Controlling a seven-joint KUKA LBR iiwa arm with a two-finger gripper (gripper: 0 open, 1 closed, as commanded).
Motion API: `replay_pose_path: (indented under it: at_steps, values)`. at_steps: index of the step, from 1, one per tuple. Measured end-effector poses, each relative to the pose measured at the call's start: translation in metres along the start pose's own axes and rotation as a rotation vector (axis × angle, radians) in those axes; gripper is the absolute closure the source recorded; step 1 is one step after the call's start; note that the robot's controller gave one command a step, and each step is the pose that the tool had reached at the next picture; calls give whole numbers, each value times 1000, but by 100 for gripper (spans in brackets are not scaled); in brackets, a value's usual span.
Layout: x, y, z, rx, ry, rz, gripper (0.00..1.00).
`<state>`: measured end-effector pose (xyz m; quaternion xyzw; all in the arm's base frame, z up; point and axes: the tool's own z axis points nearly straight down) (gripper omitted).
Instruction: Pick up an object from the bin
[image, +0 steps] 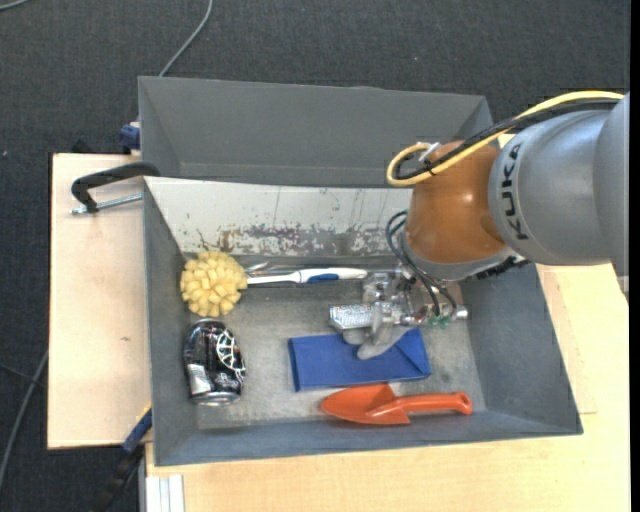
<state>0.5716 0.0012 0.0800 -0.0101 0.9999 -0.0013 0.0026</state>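
The gripper (375, 335) hangs low in the right half of the bin (165, 300). Whether it is spread or closed cannot be told, since cables and metal parts under the orange wrist cover crowd it. Its lowest grey part lies over the upper edge of a flat blue pad (345, 365), near that pad's upper right corner. It is not clear whether it touches the pad.

Just beside the gripper, toward the view's left, sits 1 small silvery piece (349, 317), close enough that it cannot be told from the gripper's own metal with certainty. Nearer the front wall, past the pad, lies an orange scoop (395, 405), handle pointing to the view's right, its blade just beside the pad's lower edge.

Farther off toward the back wall lies a white and blue toothbrush (300, 275). Well apart at the left are 2 more things: a knobbly yellow ball (212, 283) and a crushed black can (213, 363).
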Motion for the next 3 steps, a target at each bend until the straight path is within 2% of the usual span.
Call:
replay_pose_path:
  at_steps: [1, 2, 3]
  values:
    - [1, 1, -25, -3, -1, 1, 100]
    - [-2, 2, -42, -4, -10, 0, 100]
    - [-1, 2, -46, -4, -10, 0, 100]
